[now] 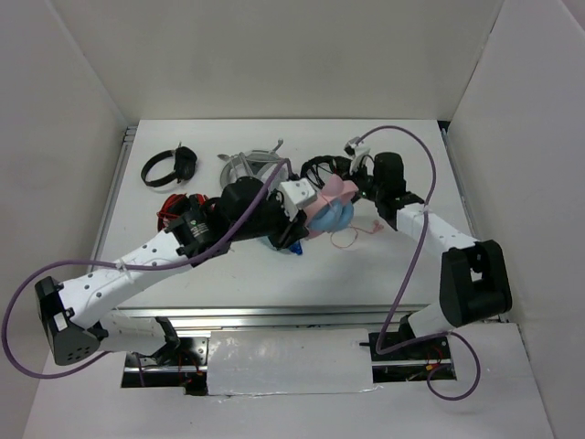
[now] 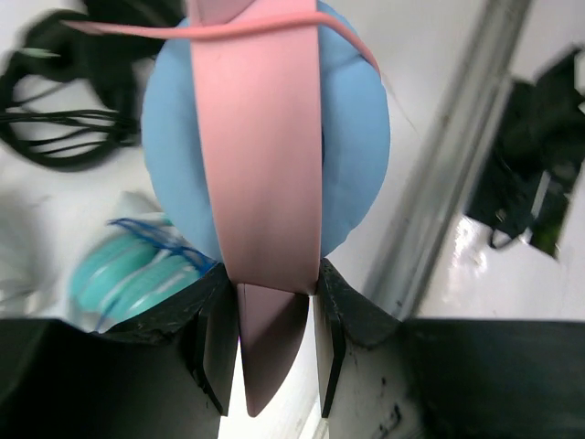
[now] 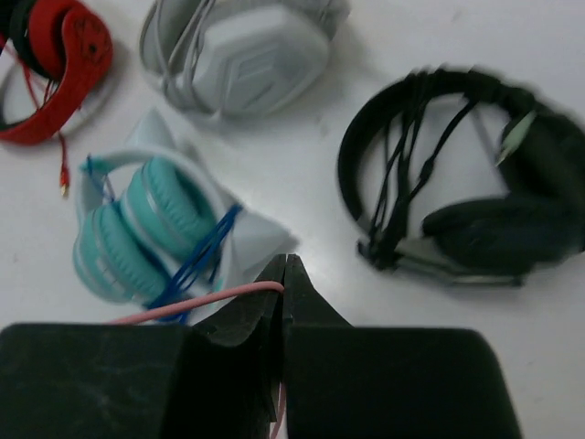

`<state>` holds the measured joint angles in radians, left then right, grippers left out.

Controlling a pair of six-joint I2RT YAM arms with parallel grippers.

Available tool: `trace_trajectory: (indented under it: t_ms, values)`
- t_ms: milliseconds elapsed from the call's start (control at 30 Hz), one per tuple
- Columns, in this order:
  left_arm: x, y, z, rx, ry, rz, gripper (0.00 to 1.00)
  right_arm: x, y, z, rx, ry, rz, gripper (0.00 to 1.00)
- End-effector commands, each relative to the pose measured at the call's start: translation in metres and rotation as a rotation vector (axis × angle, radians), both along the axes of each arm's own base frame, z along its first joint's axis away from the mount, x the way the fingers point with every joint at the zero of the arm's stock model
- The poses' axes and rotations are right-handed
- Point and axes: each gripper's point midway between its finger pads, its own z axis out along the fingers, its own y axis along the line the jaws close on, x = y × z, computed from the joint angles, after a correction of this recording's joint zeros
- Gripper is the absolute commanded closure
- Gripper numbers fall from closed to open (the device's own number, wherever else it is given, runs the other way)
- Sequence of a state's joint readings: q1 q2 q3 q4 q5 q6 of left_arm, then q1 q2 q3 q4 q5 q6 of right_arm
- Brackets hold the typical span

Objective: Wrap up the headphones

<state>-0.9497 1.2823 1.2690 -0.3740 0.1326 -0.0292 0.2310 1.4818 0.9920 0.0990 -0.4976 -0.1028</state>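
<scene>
The headphones (image 1: 329,212) have a pink headband (image 2: 260,165) and light blue ear cups (image 2: 356,137). My left gripper (image 2: 271,343) is shut on the pink headband and holds the headphones above the table centre (image 1: 302,206). The thin pink cable (image 3: 196,303) runs from the left into my right gripper (image 3: 283,274), which is shut on it. My right gripper (image 1: 370,187) sits just right of the headphones. A loop of cable (image 1: 352,236) lies on the table below them.
A teal wrapped pair (image 3: 151,224) lies under the held pair. A black pair (image 3: 457,201) and a white-grey pair (image 3: 247,50) lie behind, and a red pair (image 3: 50,78) lies to the left. Another black pair (image 1: 169,167) lies far left. White walls surround the table.
</scene>
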Motion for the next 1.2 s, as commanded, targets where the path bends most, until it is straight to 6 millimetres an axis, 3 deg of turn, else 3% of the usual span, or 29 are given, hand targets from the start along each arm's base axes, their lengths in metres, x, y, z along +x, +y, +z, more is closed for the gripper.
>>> trace_trajectory:
  t_ms: [0,67,100,133,200,233,267,367,533,667,733,800,1000,1167]
  values:
    - [0.028,0.008,0.067,-0.191,-0.133,0.133,1.0,-0.018,0.005,0.01,0.128,-0.02,-0.019,1.0]
    - [0.037,0.014,0.077,-0.222,-0.133,0.185,1.0,-0.035,0.01,0.005,0.167,0.009,0.004,1.0]
    - [0.046,0.019,0.087,-0.241,-0.143,0.216,1.0,-0.046,0.009,-0.012,0.163,0.046,0.001,1.0]
    - [0.055,0.025,0.091,-0.249,-0.148,0.265,1.0,-0.054,0.012,-0.012,0.183,0.064,-0.004,1.0]
    - [0.071,0.036,0.099,-0.273,-0.152,0.345,1.0,-0.07,0.008,-0.037,0.198,0.124,-0.053,1.0]
    - [0.078,0.041,0.103,-0.286,-0.153,0.372,1.0,-0.077,0.007,-0.033,0.213,0.111,-0.056,1.0]
    - [0.089,0.05,0.106,-0.313,-0.146,0.408,1.0,-0.089,0.006,-0.048,0.215,0.141,-0.058,1.0]
    - [0.111,0.066,0.11,-0.381,-0.105,0.475,1.0,-0.112,0.013,-0.052,0.262,0.186,-0.03,1.0]
    - [0.139,0.074,0.093,-0.437,-0.037,0.558,1.0,-0.144,0.044,-0.038,0.324,0.177,0.075,1.0]
    - [0.138,0.061,0.076,-0.444,0.026,0.502,1.0,-0.135,0.049,-0.027,0.322,0.156,0.024,1.0]
    - [0.138,0.053,0.081,-0.504,0.031,0.466,1.0,-0.128,0.047,-0.028,0.331,0.189,-0.043,1.0]
    - [0.141,0.054,0.073,-0.5,0.055,0.48,1.0,-0.124,0.049,-0.028,0.348,0.241,-0.077,1.0]
    - [0.16,0.068,0.079,-0.593,0.078,0.572,1.0,-0.139,0.072,-0.04,0.327,0.291,0.002,0.98]
    - [0.164,0.061,0.083,-0.629,0.115,0.53,1.0,-0.151,0.1,-0.033,0.337,0.262,0.118,0.94]
